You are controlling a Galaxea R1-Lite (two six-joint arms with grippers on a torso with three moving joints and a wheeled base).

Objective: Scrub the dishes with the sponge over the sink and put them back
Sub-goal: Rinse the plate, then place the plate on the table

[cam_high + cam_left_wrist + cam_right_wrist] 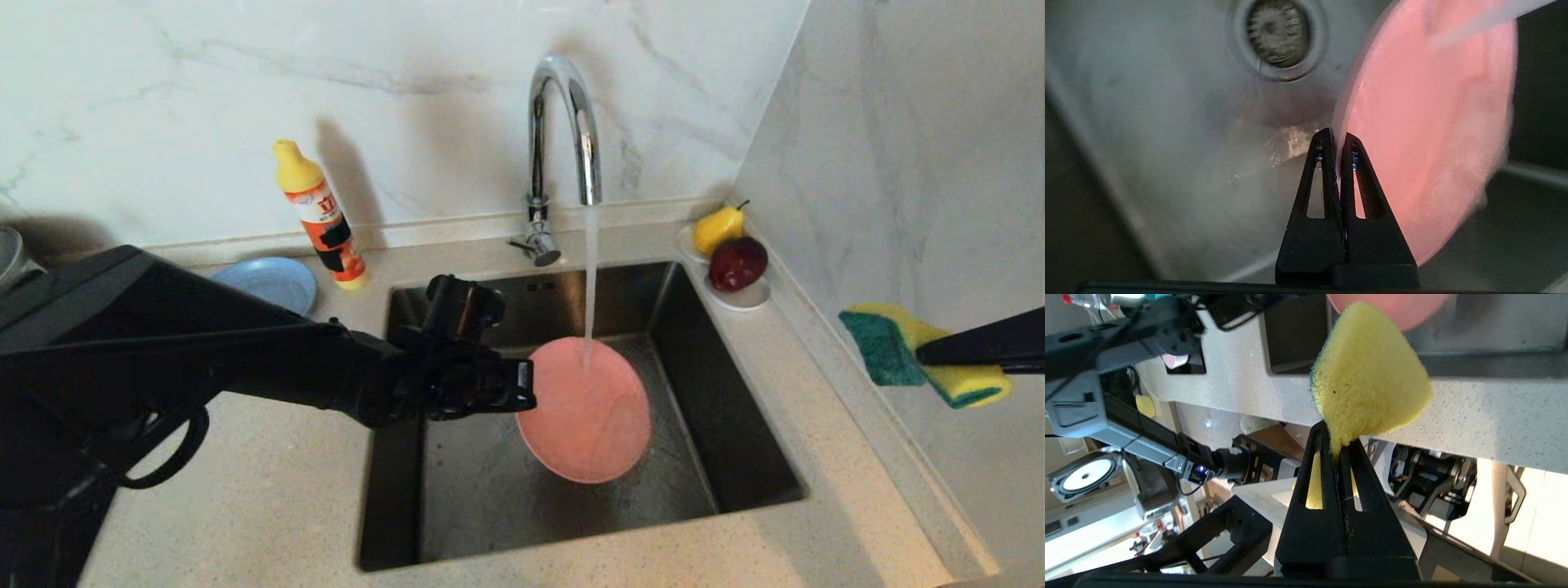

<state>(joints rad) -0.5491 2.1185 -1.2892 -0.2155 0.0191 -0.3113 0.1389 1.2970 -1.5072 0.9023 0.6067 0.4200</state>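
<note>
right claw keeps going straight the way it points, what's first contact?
Probably the pink plate, beyond the sponge the right claw is shut on; depth is unclear.

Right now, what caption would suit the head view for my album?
Left end effector holds pink plate under running faucet; right end effector holds sponge.

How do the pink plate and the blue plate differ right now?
The pink plate is tilted over the sink, pinched at its rim by the left pincer; the blue plate lies flat on the counter, untouched. Faucet water strikes the pink plate; none reaches the blue plate. Both are round.
</note>
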